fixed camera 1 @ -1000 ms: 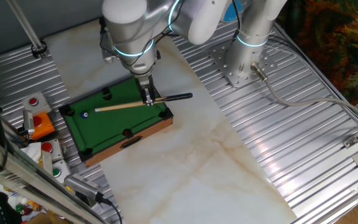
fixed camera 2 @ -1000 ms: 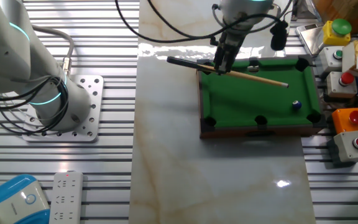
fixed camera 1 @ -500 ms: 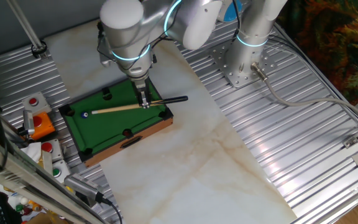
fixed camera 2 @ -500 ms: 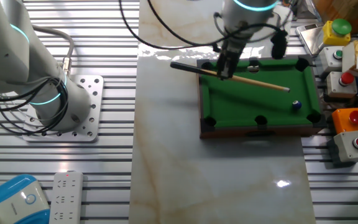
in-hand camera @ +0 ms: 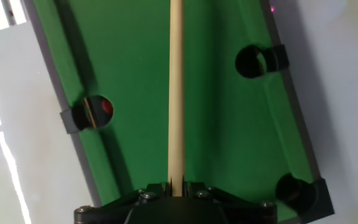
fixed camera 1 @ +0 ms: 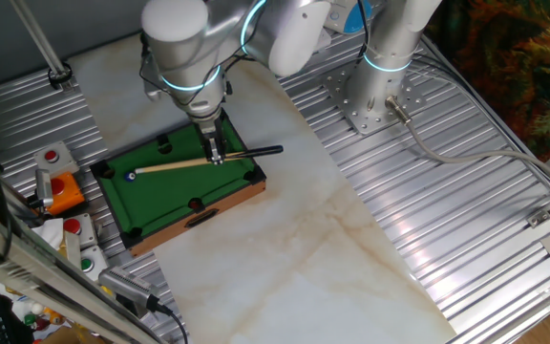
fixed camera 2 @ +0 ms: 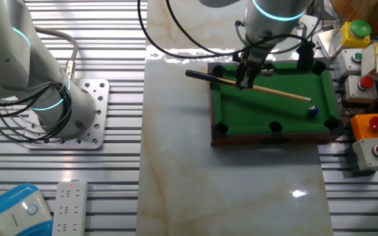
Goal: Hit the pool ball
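Jaws clamped on the cue (fixed camera 1: 184,164), whose tip is just short of the pool ball (fixed camera 1: 131,176).

Marble-look tabletop (fixed camera 1: 351,258) carries miniature pool table (fixed camera 1: 175,186); edge clutter, apparently button boxes (fixed camera 2: 373,141).

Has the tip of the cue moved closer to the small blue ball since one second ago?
Yes. The cue, held in the gripper, slid along the green pool table toward the pool ball; its tip now sits right beside the ball, the gap nearly gone.
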{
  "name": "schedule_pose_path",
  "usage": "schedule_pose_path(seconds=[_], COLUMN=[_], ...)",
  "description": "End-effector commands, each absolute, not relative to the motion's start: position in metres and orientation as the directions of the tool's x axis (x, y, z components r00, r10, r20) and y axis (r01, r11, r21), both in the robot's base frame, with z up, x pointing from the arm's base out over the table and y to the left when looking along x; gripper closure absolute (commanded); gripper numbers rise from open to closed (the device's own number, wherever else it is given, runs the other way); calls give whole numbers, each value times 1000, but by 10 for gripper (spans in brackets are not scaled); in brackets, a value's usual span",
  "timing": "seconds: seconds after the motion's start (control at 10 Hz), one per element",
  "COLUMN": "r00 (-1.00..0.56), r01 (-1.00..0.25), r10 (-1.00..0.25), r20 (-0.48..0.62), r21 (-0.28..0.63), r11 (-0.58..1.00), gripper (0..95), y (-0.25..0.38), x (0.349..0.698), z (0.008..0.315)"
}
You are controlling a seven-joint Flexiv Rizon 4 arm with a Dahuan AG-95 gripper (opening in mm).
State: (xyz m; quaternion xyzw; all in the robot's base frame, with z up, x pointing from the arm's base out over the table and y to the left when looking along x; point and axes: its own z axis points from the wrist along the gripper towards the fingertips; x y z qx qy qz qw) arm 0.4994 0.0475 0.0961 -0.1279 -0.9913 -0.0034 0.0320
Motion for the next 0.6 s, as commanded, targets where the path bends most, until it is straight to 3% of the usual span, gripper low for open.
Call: schedule_pose_path(seconds=[0.1,0.6], r00=[-964,-960], r01=[253,252], r10=[252,247], r20=[78,134], r21=[3,22], r11=[967,967], gripper=[950,950], y=[45,37], x=[496,488], z=[100,104])
